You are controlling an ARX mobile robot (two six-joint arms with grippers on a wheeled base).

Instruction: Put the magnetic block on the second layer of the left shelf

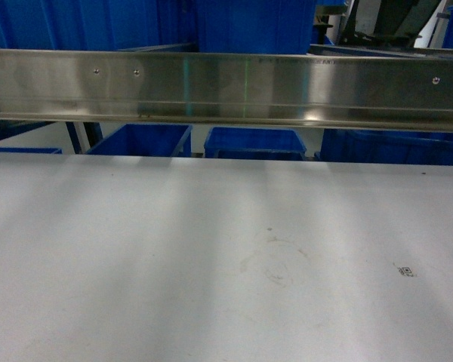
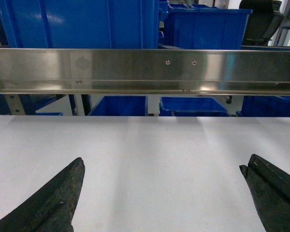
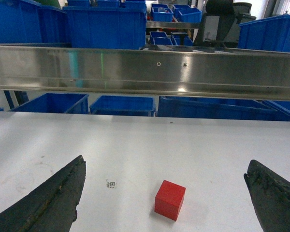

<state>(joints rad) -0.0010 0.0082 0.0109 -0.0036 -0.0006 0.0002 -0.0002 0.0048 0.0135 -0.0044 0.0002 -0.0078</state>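
The magnetic block [image 3: 170, 199] sits untouched on the table [image 3: 193, 145] — right end effector [image 3: 164, 193] spread wide around it; next, descend and pinch it.

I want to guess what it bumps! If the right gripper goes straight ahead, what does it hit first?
Probably the red block, sitting on the table between the open right gripper fingers. Depth is hard to judge.

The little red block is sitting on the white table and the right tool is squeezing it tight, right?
Not quite. The red block does sit on the white table, but the right tool is open, its fingers spread wide on either side without touching it. The right wrist view shows this.
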